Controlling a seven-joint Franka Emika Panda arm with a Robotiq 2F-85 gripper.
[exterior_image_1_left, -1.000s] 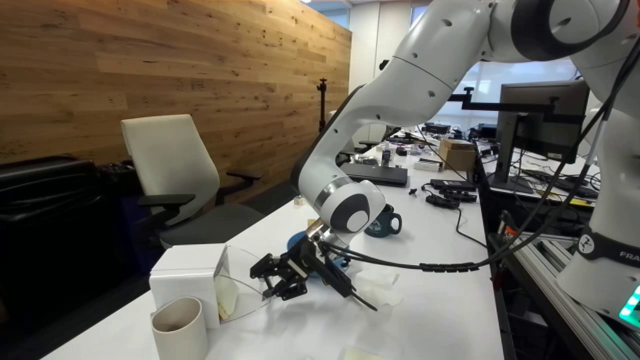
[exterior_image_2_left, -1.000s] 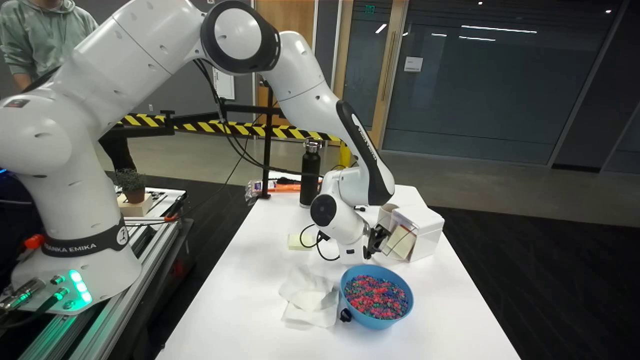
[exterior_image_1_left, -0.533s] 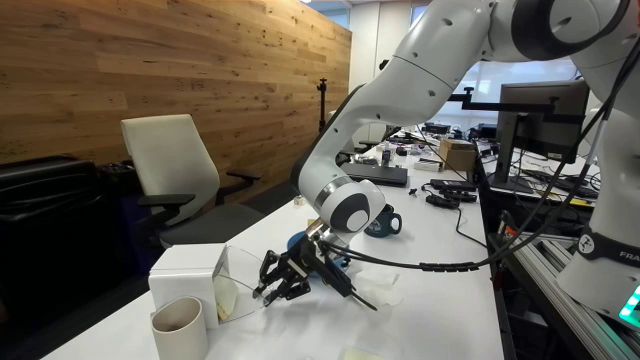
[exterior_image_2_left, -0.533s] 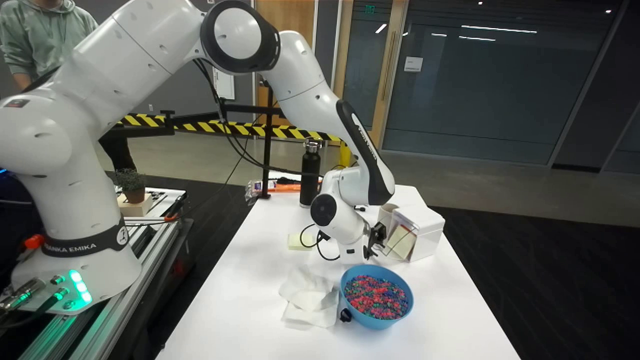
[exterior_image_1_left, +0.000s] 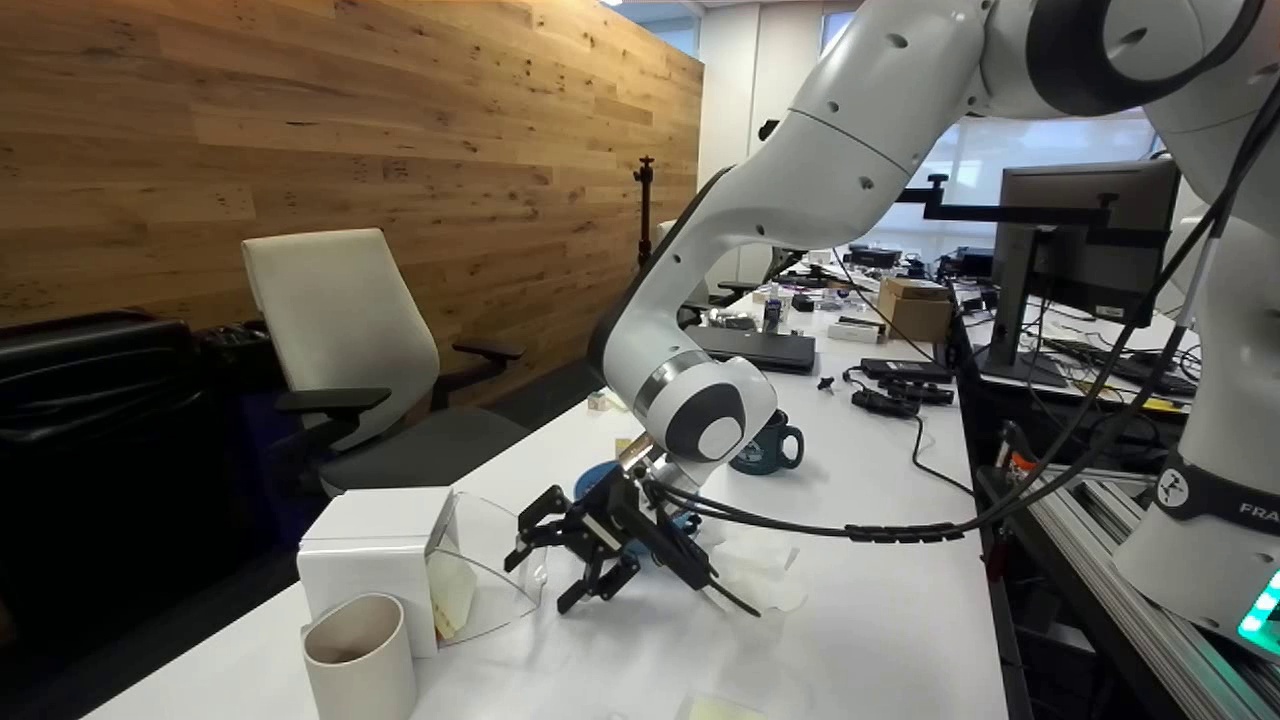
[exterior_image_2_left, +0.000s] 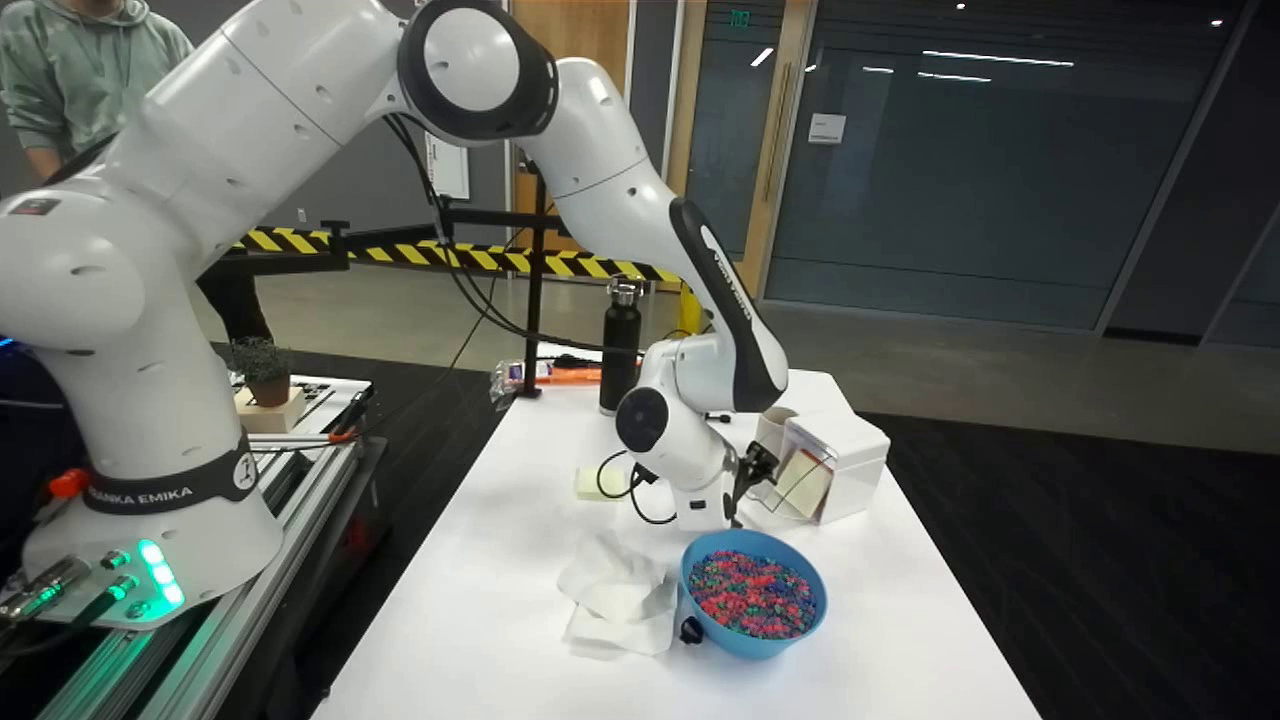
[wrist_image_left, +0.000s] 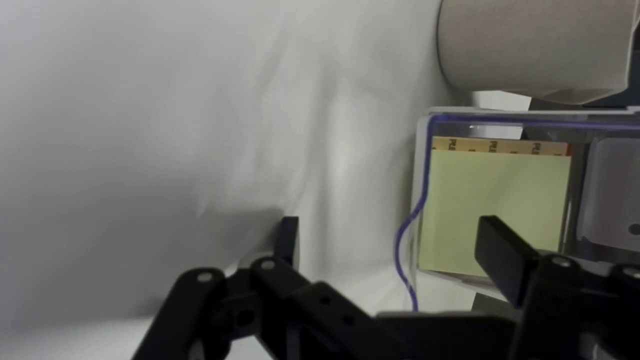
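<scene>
Low over the worktop (exterior_image_1_left: 880, 620), you've got the claw (exterior_image_1_left: 538, 586) spread wide, clutching nothing, right beside the clear flap (exterior_image_1_left: 487, 597) jutting from the white box (exterior_image_1_left: 370, 530), yellow pad (wrist_image_left: 495, 200) at its mouth.

And the hand (exterior_image_1_left: 538, 584) springs apart! Its fingertips (exterior_image_1_left: 568, 600), bunched together a second ago, now stand wide, the clear flap (exterior_image_1_left: 490, 595) showing between them, while the arm (exterior_image_1_left: 790, 190) has edged slightly back from the white box (exterior_image_1_left: 370, 560).
</scene>
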